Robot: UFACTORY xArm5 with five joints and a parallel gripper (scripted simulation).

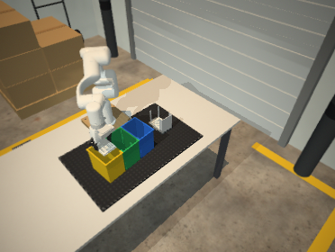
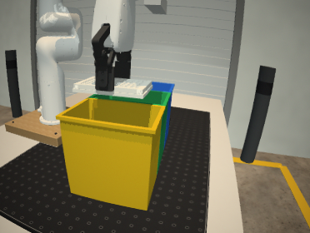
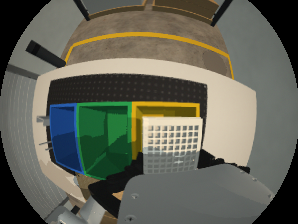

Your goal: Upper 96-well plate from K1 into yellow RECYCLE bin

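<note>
My gripper (image 2: 104,85) (image 1: 104,147) is shut on a white 96-well plate (image 2: 129,88) (image 1: 106,149) (image 3: 173,144) and holds it flat just above the rim of the yellow bin (image 2: 112,162) (image 1: 108,167) (image 3: 166,110). In the wrist view the plate covers most of the yellow bin's opening. The yellow, green (image 1: 126,147) (image 2: 160,98) (image 3: 103,137) and blue (image 1: 141,135) (image 2: 167,87) (image 3: 61,136) bins stand upright in a row. The wire stack rack (image 1: 161,121) stands beyond the blue bin; its lower plate is too small to make out.
The bins and rack stand on a black perforated mat (image 1: 180,135) (image 2: 183,183) on a white table (image 1: 40,202). The arm's base sits on a wooden plate (image 2: 29,126). Cardboard boxes (image 1: 31,58) and dark bollards (image 2: 258,112) stand off the table.
</note>
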